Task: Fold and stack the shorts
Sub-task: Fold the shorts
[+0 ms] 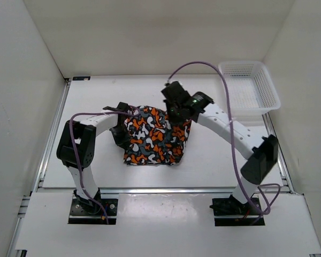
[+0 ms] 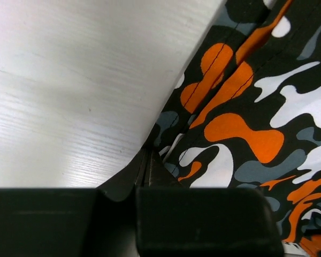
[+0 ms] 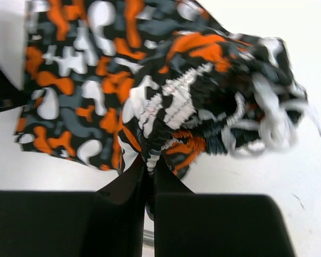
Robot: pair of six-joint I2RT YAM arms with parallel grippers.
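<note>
Lying mid-worktop [image 1: 214, 160] between the two arms, the shorts [image 1: 152, 142] form a patch about as wide as it is deep, so the long axis is hard to call. One straight edge faces the arm bases and rests flat. The gathered elastic waistband points to the far right and is raised off the surface. Left fingers [image 2: 160, 179] are pressed together with no gap, pinching a seamed edge of the fabric on the garment's left side, low against the worktop. Right fingers [image 3: 168, 184] are likewise closed tight, clamped on the bunched waistband where the white stitching puckers. A white mesh basket [image 1: 251, 88] stands at the far right corner, well apart from the shorts, with its mesh floor in plain view. A purple cable [image 1: 203, 63] arcs past its left side. From the top camera both sets of fingertips are covered by their own wrists, and the left wrist overlaps the garment's left margin. Each wrist view cuts the garment off at the frame. White looped cord at the right of the right wrist view is blurred. Which edges are leg openings: cannot tell.
</note>
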